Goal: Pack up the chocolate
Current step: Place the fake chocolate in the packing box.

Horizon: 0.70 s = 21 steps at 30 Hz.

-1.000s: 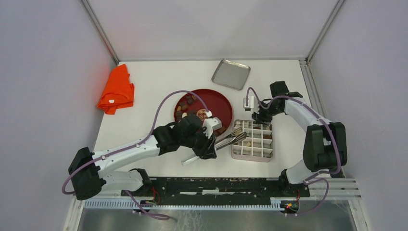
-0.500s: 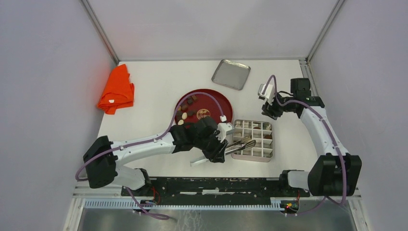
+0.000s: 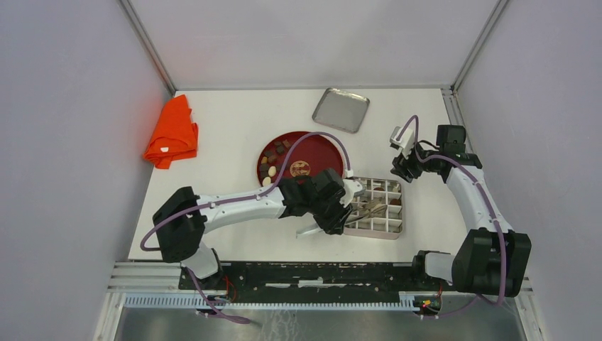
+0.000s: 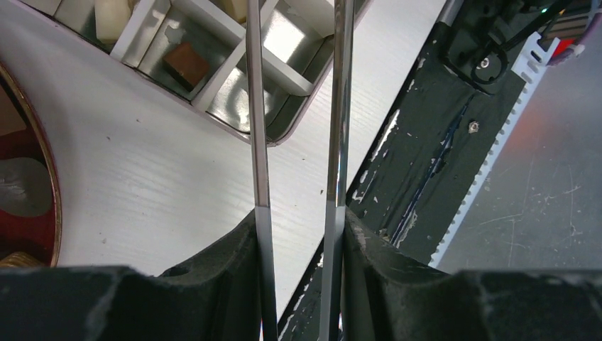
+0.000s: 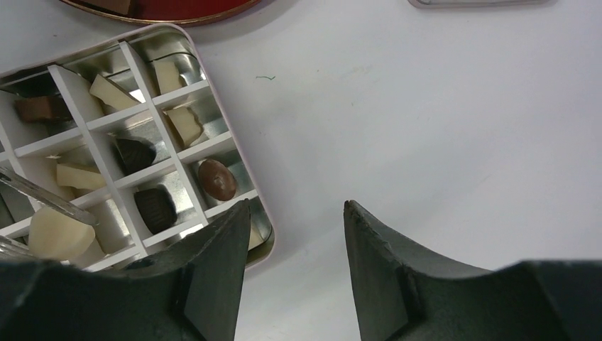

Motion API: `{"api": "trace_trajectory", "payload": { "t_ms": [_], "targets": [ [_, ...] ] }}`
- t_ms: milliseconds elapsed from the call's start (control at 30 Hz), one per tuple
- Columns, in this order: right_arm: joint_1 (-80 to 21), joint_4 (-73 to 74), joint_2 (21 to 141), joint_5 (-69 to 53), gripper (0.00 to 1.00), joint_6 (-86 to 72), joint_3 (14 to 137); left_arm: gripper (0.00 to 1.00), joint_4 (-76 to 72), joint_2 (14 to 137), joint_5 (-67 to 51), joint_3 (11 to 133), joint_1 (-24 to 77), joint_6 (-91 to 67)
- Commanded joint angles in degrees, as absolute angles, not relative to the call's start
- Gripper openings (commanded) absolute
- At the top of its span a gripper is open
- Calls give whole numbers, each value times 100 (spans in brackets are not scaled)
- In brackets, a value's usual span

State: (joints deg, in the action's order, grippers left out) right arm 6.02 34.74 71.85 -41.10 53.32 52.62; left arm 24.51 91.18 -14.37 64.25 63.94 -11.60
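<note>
My left gripper [image 3: 332,213] is shut on a pair of metal tongs [image 3: 365,209], whose two arms [image 4: 257,142] run out between my fingers [image 4: 298,217]. The tong tips [image 5: 42,199] reach into the white divided box [image 3: 401,213], with a cream round chocolate [image 5: 53,231] lying between them. Several compartments hold chocolate: a brown oval [image 5: 216,179], a dark piece [image 5: 155,207], a brown square [image 4: 186,62]. More chocolate [image 3: 273,160] lies on the red plate [image 3: 334,153]. My right gripper [image 3: 401,169] hangs open and empty [image 5: 294,206] over the table beside the box's far right corner.
A metal tray [image 3: 341,109] lies at the back of the table and an orange cloth [image 3: 172,133] at the far left. The black rail [image 3: 319,273] with the arm bases runs along the near edge, close under the tongs' handle.
My left arm has moved a little right, carrying the tongs farther over the box. The right gripper has drawn back off the box toward the right and opened wider.
</note>
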Motion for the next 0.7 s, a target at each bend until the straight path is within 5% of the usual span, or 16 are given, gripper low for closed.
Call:
{"api": "trace_trajectory", "payload": {
  "t_ms": [0,667],
  "targets": [
    [613,3244,7063,-4137,58,5225,5247,9,2521,9231,-1267,6842,6449,-847],
    [686,3239,7081,-4188,59,5259,5194,38,2733,9491,-1108,7032,6501,-822]
  ]
}}
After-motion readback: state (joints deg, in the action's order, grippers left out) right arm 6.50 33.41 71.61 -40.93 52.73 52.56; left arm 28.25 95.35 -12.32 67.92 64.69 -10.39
